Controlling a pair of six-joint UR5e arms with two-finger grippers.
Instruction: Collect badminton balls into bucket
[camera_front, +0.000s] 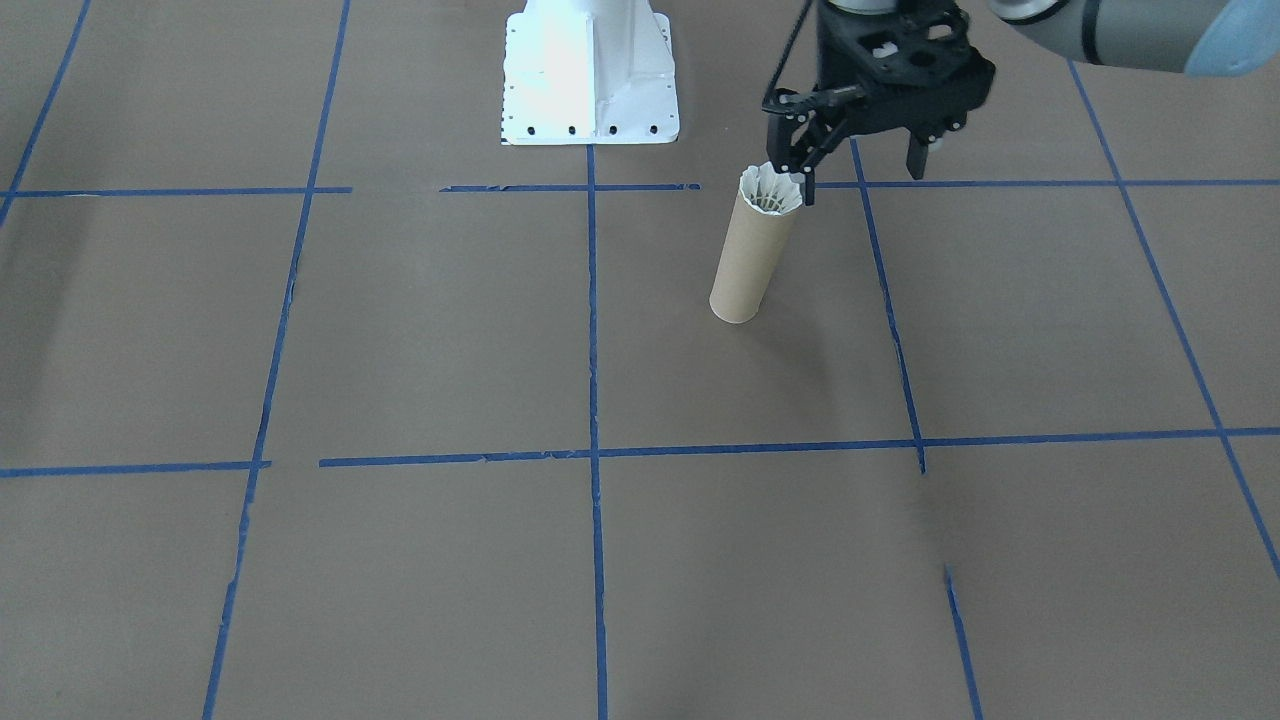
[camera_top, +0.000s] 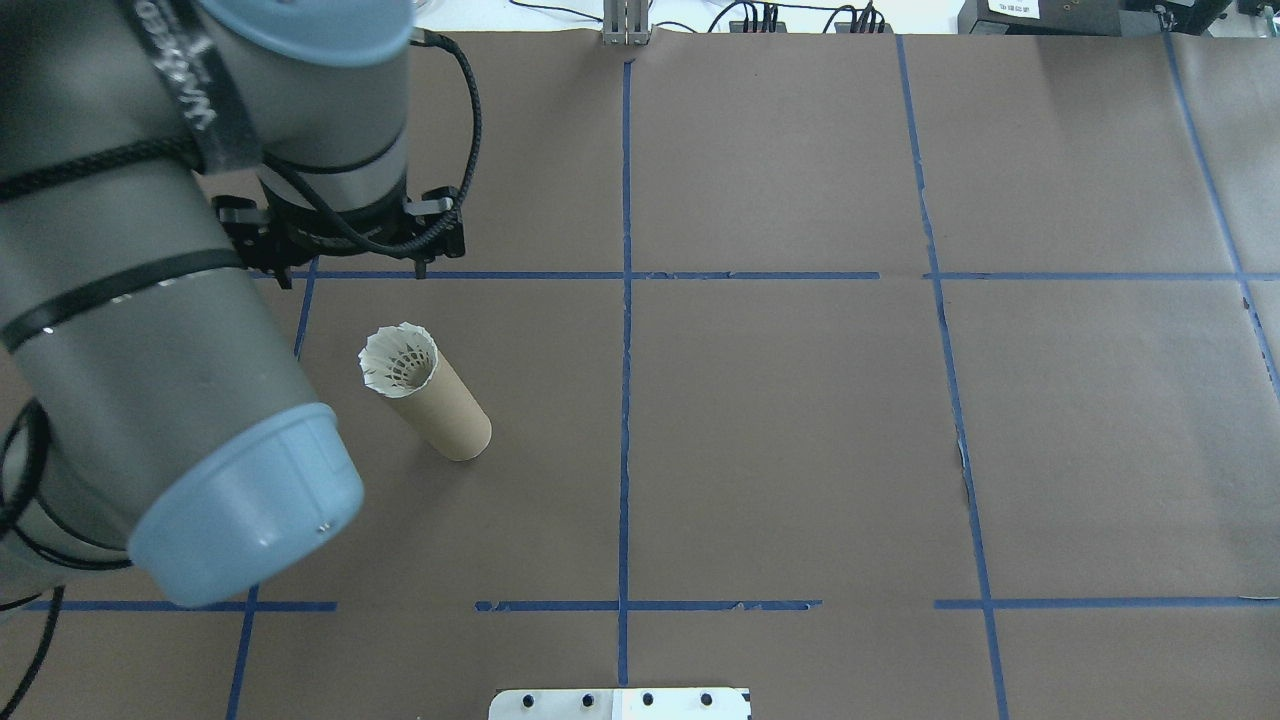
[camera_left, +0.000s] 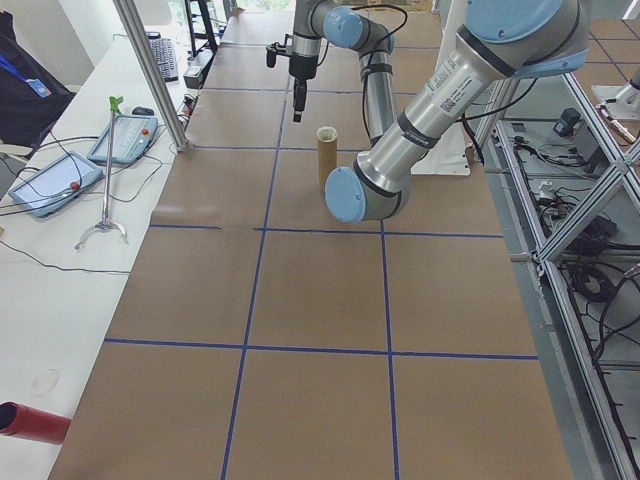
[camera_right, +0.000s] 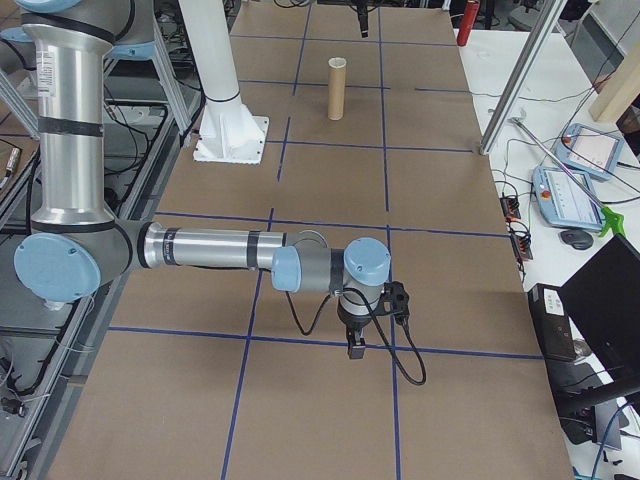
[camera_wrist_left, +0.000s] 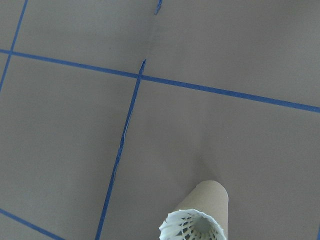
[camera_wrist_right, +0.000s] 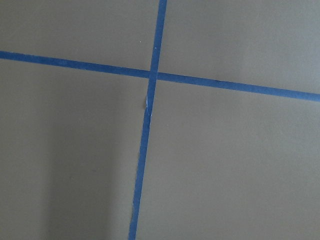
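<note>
The small white feather shuttlecock (camera_front: 771, 190) sits in the mouth of the tall, narrow brown cardboard tube (camera_front: 748, 262), its flared skirt ringing the rim and facing up, the cork tip hidden down inside. The tube stands upright on the brown paper-covered table (camera_front: 420, 330), so its long axis runs vertical. The left arm's black two-finger gripper (camera_front: 862, 170) hangs with its jaws apart and empty; the tube's mouth lies just below and to one side of them, close by the nearer finger in the front view, and whether that finger touches the feathers cannot be told. The left wrist view has the skirt (camera_wrist_left: 193, 228) at its very bottom edge, so the tube is offset from the jaws' centre line, not straight beneath. The left arm is by far the nearer one. The right arm's gripper (camera_right: 355, 348) shows only in the right side view, well apart from the tube over a crossing of blue tape lines (camera_wrist_right: 151, 76), and whether its jaws are apart or together cannot be told. By this layout the shuttlecock appears already delivered, and any further move would likely be a straight lift away from the rim. Lettering runs along a strap on the left arm (camera_top: 190, 90) and along its forearm, but neither is clear enough to read.
</note>
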